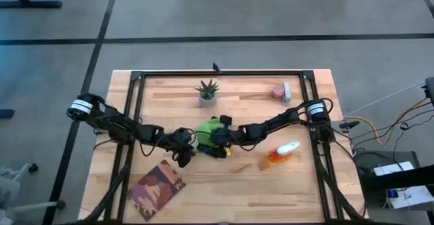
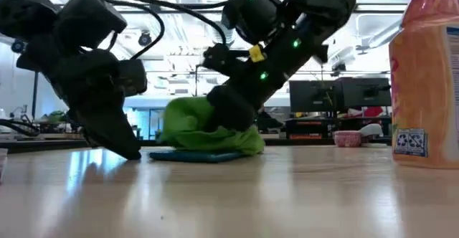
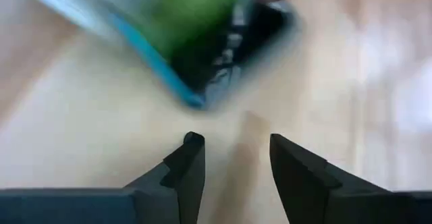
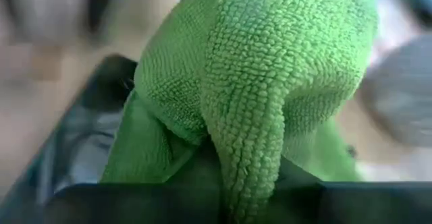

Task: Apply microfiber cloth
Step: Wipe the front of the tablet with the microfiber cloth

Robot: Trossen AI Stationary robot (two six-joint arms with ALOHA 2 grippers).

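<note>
Microfiber cloth (image 4: 263, 75) in right gripper (image 1: 218, 141)

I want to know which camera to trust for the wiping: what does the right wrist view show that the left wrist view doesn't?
Only the right wrist view shows the microfiber cloth close up, bunched and filling the picture, over the tablet. Only the left wrist view shows the left gripper open, empty, over bare table short of the tablet's blue edge. Both share the green cloth lying on the dark tablet.

Nubbly microfiber cloth (image 4: 270, 82), glossy tablet (image 4: 88, 143)

Lab: monitors (image 2: 337, 94) behind robot table (image 1: 251, 184)
</note>
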